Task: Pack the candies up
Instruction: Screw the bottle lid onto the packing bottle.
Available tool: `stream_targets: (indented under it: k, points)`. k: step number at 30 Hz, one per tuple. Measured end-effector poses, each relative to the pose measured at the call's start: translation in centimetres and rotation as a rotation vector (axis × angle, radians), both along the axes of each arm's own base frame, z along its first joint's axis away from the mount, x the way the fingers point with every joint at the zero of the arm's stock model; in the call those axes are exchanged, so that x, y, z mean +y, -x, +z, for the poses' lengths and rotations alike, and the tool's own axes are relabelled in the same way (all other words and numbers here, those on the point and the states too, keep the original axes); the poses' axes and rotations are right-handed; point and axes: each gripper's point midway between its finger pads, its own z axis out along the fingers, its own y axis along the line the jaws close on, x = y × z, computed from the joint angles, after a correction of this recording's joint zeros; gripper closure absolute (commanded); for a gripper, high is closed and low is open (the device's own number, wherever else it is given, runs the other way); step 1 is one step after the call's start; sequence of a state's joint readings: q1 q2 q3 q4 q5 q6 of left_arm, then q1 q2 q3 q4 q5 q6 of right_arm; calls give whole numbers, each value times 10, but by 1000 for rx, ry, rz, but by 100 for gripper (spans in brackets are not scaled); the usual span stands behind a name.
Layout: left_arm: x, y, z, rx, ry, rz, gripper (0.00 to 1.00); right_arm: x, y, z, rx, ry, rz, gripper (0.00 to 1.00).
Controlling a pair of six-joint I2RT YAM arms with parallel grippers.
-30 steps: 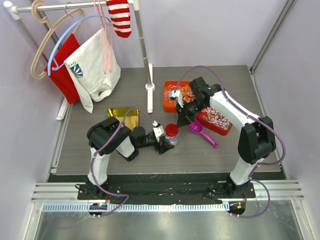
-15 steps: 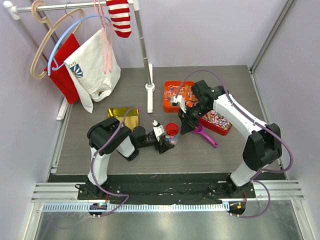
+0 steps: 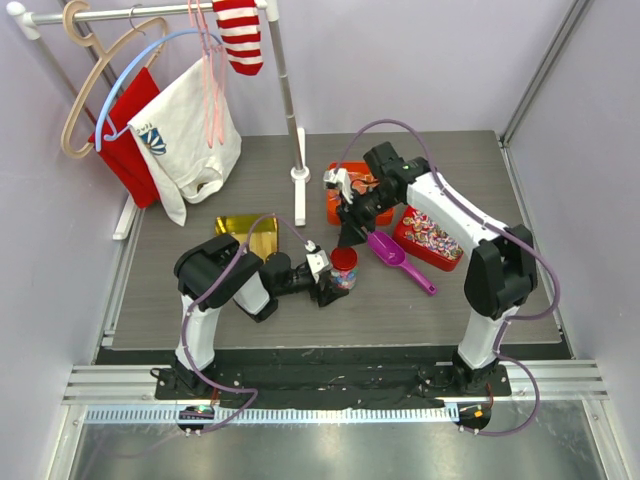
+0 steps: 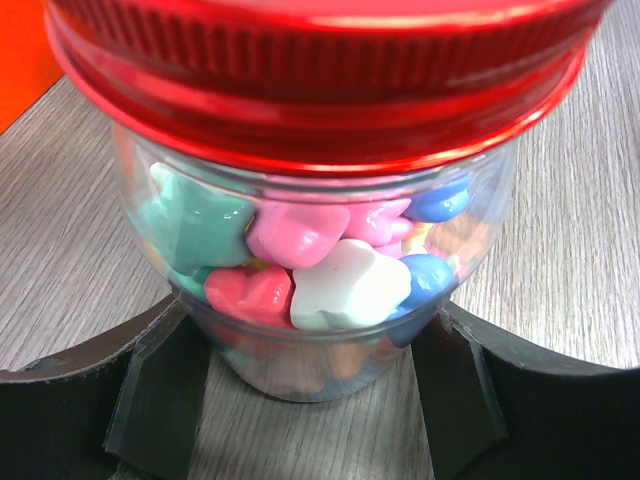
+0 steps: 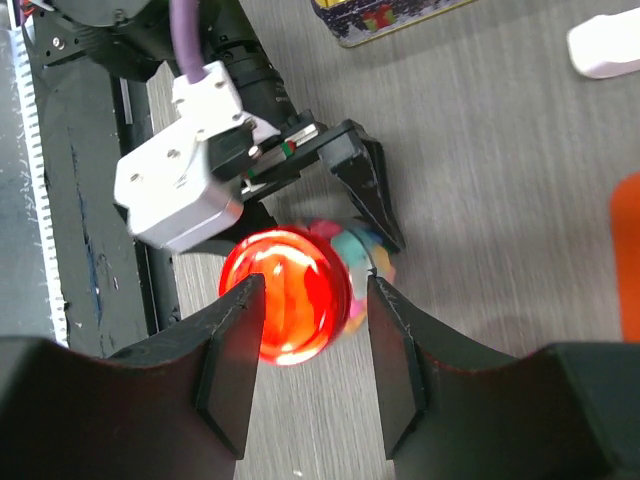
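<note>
A clear jar [image 4: 320,250] with a red screw lid [image 4: 320,80] stands on the table, full of pastel candies [image 4: 300,260]. My left gripper [image 4: 320,390] is shut on the jar's base, one finger [image 4: 160,390] on each side. The top view has the jar [image 3: 344,268] at the table's middle, held by the left gripper [image 3: 338,282]. My right gripper [image 5: 305,370] hangs open just above the lid [image 5: 285,295], jaws apart and nothing between them. From overhead the right gripper [image 3: 347,238] is right behind the jar.
A purple scoop [image 3: 388,250] lies on the table right of the jar. An orange tin [image 3: 338,195] and a red tin [image 3: 430,238] of wrapped sweets stand behind it. A gold tin [image 3: 250,235] lies to the left. The clothes rack's white foot [image 3: 300,175] is further back.
My right arm swung left from above the scoop and the red tin to over the jar, and its jaws opened. The left arm and the jar stayed still.
</note>
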State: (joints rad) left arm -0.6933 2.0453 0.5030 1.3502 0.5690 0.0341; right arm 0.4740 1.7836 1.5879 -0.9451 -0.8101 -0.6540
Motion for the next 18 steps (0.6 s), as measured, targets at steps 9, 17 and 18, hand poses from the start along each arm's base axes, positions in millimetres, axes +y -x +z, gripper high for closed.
stream_targets:
  k: [9,17,18]
  points:
    - [0,0,0,0,0,0,62,18,6,-23,61,19,47,70]
    - [0,1,0,-3,0,-6,63,17,6,-27,46,2,70,83]
    - [-1,1,0,-3,0,-8,63,16,6,-27,42,0,73,83]
